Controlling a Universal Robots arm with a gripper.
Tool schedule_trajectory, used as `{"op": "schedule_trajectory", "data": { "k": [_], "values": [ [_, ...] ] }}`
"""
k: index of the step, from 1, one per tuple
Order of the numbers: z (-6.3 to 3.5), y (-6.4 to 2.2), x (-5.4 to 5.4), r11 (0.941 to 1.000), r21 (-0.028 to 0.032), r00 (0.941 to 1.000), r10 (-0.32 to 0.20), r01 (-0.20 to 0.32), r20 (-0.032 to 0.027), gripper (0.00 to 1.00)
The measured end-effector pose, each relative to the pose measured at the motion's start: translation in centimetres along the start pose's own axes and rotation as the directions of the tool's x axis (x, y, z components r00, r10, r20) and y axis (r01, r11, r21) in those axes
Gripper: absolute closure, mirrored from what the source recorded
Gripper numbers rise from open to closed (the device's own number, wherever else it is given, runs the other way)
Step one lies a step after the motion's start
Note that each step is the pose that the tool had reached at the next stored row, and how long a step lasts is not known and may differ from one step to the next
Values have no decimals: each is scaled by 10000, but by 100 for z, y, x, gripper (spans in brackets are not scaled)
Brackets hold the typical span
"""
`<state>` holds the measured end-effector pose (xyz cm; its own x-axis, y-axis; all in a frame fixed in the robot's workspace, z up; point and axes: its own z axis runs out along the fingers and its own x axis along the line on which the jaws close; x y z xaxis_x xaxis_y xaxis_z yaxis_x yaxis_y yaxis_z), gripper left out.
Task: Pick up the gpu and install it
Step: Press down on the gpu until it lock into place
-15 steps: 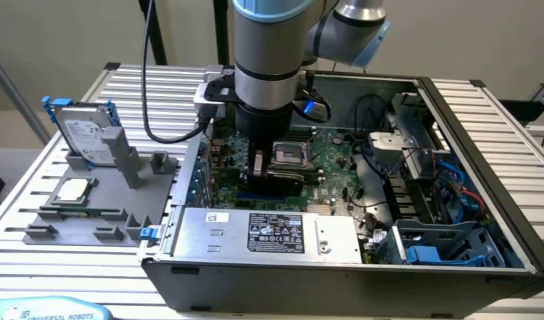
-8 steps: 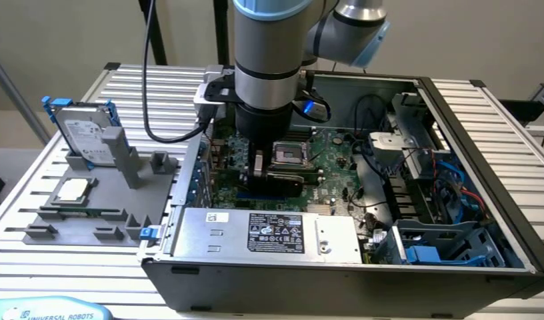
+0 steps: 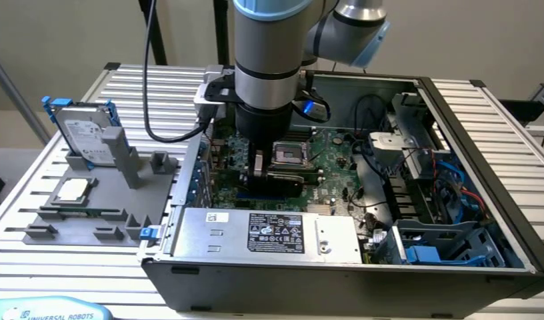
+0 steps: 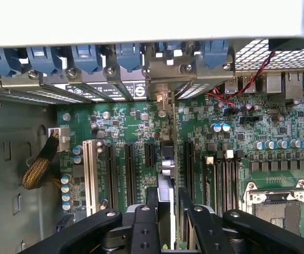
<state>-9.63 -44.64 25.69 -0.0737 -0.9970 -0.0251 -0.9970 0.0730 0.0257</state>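
The gpu (image 4: 166, 203) stood on edge between the two black fingers (image 4: 153, 198) of the gripper (image 4: 167, 206), which was closed on it, one finger against each face of the card. In the wrist view the card was seen edge-on as a thin strip, its far end with the silver bracket (image 4: 161, 100) reaching toward the row of blue slot clips (image 4: 128, 55) at the rear wall of the case. It hung over the green motherboard (image 4: 220, 137) in line with the dark expansion slots (image 4: 129, 166); whether its lower edge had entered a slot could not be told. A white slot (image 4: 91, 172) lay parallel, further to one side, and the CPU socket (image 4: 278, 211) lay on the other side of the card.

In the exterior view the arm (image 3: 267, 53) descended vertically into the open computer case (image 3: 485, 200), and the gripper (image 3: 270, 175) sat low over the board at about 10 o'clock of the case's centre. The grey power supply (image 3: 272, 233) lay at 6 o'clock of the gripper. Outside the case, at 9 o'clock, a grey parts fixture (image 3: 94, 220) rested on the slatted table (image 3: 23, 260), holding a hard drive with blue rails (image 3: 81, 133) upright and a square CPU chip (image 3: 72, 190) flat.
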Motion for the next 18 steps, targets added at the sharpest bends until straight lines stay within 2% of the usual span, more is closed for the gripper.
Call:
{"op": "schedule_trajectory", "data": {
  "k": [4, 8, 18],
  "values": [
    [10, 0, -5, 10000, 5, 10000, 1, -1, -24, 73],
    [28, 0, -9, 10000, 11, 10000, 2, -1, -89, 73],
    [62, -1, -11, 10000, 12, 10000, 2, -2, -92, 73]
  ]
}}
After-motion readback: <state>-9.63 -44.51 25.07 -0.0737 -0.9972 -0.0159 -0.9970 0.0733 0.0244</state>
